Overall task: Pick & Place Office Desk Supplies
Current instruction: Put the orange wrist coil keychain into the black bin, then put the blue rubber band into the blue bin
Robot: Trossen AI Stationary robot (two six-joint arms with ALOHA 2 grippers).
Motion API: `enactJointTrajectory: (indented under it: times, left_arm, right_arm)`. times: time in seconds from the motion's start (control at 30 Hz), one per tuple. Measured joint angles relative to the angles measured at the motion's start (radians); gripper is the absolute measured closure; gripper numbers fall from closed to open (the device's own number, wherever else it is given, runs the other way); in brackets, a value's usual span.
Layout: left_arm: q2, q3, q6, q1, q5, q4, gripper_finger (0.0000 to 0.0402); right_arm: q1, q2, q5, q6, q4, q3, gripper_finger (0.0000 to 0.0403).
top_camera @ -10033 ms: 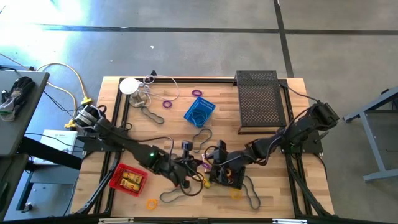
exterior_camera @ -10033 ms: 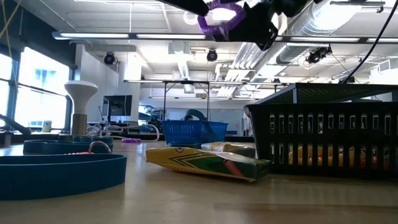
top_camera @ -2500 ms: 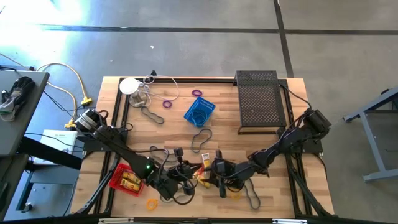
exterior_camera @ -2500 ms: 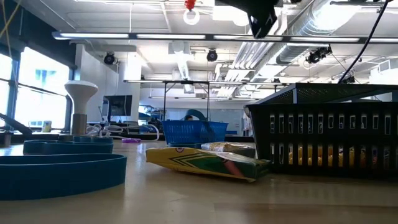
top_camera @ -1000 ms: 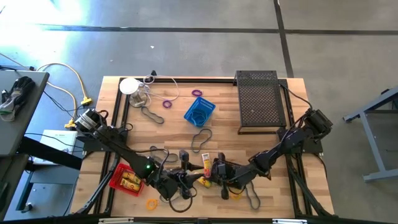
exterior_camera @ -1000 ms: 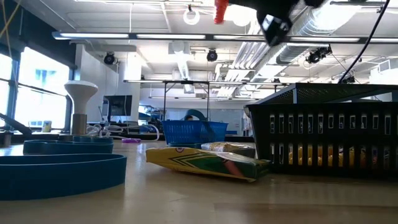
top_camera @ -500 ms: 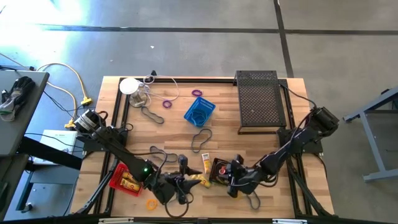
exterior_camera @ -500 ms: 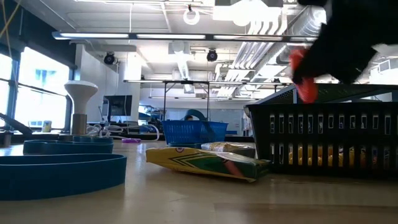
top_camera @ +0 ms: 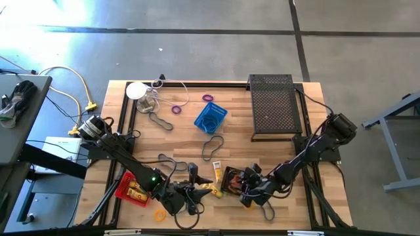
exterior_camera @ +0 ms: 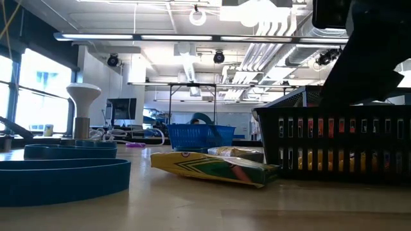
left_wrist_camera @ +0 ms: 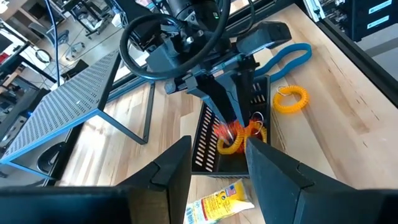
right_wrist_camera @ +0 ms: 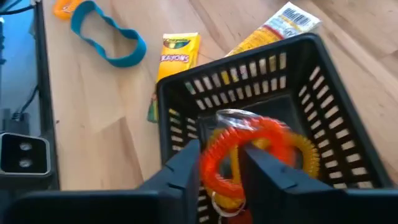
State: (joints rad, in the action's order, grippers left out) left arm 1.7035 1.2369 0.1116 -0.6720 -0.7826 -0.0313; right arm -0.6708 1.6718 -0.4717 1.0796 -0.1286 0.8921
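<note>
A black mesh basket [top_camera: 231, 180] stands near the table's front edge, with a red coil ring [right_wrist_camera: 245, 146] and a yellow coil ring [right_wrist_camera: 298, 155] inside. My right gripper [right_wrist_camera: 221, 171] slants down into it from the right, fingers apart, the red ring's near arc between them. My left gripper [left_wrist_camera: 217, 168] hangs open just left of the basket [left_wrist_camera: 211, 140], pointing at it, nothing between its fingers. A yellow crayon box [right_wrist_camera: 175, 59] lies flat beside the basket. My right gripper has the near arc of the red coil ring [right_wrist_camera: 214, 165] between its fingertips, inside the black basket. The ring is above the yellow ring and the basket's floor. I cannot tell whether the fingers touch it.
A red basket [top_camera: 134, 189] sits at the front left and a blue basket [top_camera: 210, 118] mid-table. The large black mesh tray [top_camera: 274, 108] stands at the back right, a white disc [top_camera: 136, 90] at the back left. Band loops [top_camera: 212, 145], purple rings [top_camera: 208, 98] and an orange ring [left_wrist_camera: 291, 98] lie scattered.
My right gripper has carried the red coil ring toward the table's right edge and down, tipping its fingers steeply downward and rolling its wrist. The ring has gone from high above the table into the black basket.
</note>
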Motion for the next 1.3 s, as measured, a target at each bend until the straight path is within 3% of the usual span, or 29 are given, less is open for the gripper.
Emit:
enactJointTrajectory:
  times: [0.2,0.33,0.43,0.5,0.63,0.73,0.97,1.13,1.3]
  left_arm:
    - [0.000,0.000,-0.012,0.000,0.000,-0.015,0.0255]
    - [0.000,0.000,-0.027,0.000,0.000,-0.019,0.0255]
    - [0.000,0.000,-0.074,0.000,0.004,-0.024,0.0255]
    - [-0.001,0.000,-0.106,0.000,0.013,-0.037,0.0255]
    - [-0.001,0.000,-0.139,0.000,0.053,-0.084,0.0255]
    - [-0.001,0.000,-0.166,0.000,0.080,-0.103,0.0255]
    - [-0.001,0.000,-0.189,-0.012,0.082,-0.153,0.0255]
    - [-0.001,0.000,-0.186,-0.032,0.082,-0.181,0.0255]
    - [-0.001,0.000,-0.161,-0.044,0.082,-0.182,0.0255]
  right_arm:
    - [-0.004,-0.009,-0.044,-0.098,0.014,0.000,0.0222]
    - [-0.016,-0.039,-0.063,-0.300,0.093,0.000,0.0204]
    - [-0.027,-0.094,0.025,-0.472,0.168,0.000,0.0202]
    - [-0.032,-0.136,0.124,-0.490,0.180,0.000,0.0202]
    - [-0.053,-0.215,0.351,-0.278,0.143,0.001,0.0212]
    - [-0.098,-0.226,0.422,-0.059,0.058,0.001,0.0232]
    - [-0.229,-0.211,0.372,0.463,-0.123,0.001,0.0282]
    - [-0.264,-0.193,0.322,0.667,-0.230,0.001,0.0292]
    - [-0.243,-0.168,0.382,0.794,-0.382,0.000,0.0267]
